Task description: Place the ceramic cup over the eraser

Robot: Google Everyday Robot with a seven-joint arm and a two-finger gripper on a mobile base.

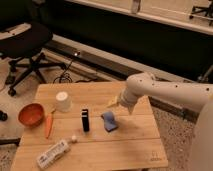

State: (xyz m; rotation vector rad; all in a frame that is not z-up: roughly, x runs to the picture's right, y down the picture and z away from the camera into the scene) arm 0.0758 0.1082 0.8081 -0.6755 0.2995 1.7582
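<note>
One wooden table point(125, 145) carries the small things, and all places here are given from the one black eraser point(85, 120), which stands upright near the middle of the table. One black office chair point(25, 40) stands on the floor far behind the eraser to the picture's left, cut off by the top edge. One white robot arm point(165, 90) reaches in from the right, its base out of frame. Its gripper point(114, 101) hangs behind and right of the eraser, mostly hidden by the wrist; it is open.

- One orange bowl point(31, 114): well to the left.
- One white ceramic cup point(63, 101): behind-left, near, not touching.
- One blue pad point(109, 121): just right.
- One white tube point(52, 153): front-left; its label is unreadable.
- One orange stick point(49, 125): left.
- One small white ball point(74, 138): front-left.
</note>
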